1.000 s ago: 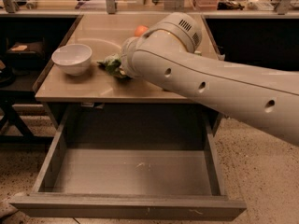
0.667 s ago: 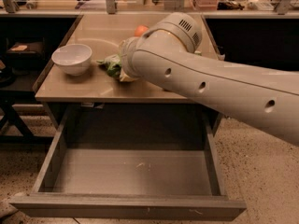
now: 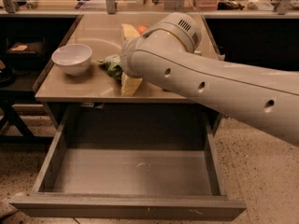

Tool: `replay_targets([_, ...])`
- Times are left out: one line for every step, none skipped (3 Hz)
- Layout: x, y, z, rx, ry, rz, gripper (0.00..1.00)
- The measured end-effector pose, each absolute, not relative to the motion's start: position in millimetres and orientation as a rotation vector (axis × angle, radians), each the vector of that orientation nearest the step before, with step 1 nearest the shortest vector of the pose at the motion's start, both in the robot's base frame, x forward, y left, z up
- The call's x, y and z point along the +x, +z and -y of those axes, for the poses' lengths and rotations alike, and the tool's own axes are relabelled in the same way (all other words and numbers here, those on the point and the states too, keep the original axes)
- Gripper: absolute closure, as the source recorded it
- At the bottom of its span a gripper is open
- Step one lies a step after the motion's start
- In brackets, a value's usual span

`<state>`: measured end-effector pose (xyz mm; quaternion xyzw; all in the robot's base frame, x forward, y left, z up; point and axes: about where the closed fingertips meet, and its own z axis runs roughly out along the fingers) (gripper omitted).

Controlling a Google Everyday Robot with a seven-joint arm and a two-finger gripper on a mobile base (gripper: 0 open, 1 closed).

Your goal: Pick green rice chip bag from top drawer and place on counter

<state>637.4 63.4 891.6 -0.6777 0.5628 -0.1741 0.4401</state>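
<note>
The green rice chip bag, a crumpled glossy green only partly visible, lies on the counter just right of the white bowl. The gripper sits farther right of the bowl, partly hidden behind the arm; its fingers are wide open.

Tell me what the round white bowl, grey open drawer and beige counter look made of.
Round white bowl: likely glazed ceramic, smooth sheen. Grey drawer: matte painted metal or laminate, unclear. Beige counter: glossy laminate perhaps, reflecting light. Gripper: partly hidden behind the white arm over the counter.
</note>
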Motion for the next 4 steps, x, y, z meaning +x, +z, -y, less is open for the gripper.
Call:
replay_targets([632, 920, -40, -1.623, -0.514, -1.421, 0.0])
replay_targets([618, 991, 17, -1.501, -0.727, -1.461, 0.0])
replay_targets([609, 1063, 70, -1.411, -0.96, -1.475, 0.0])
replay_targets([609, 1063, 70, -1.411, -0.96, -1.475, 0.0])
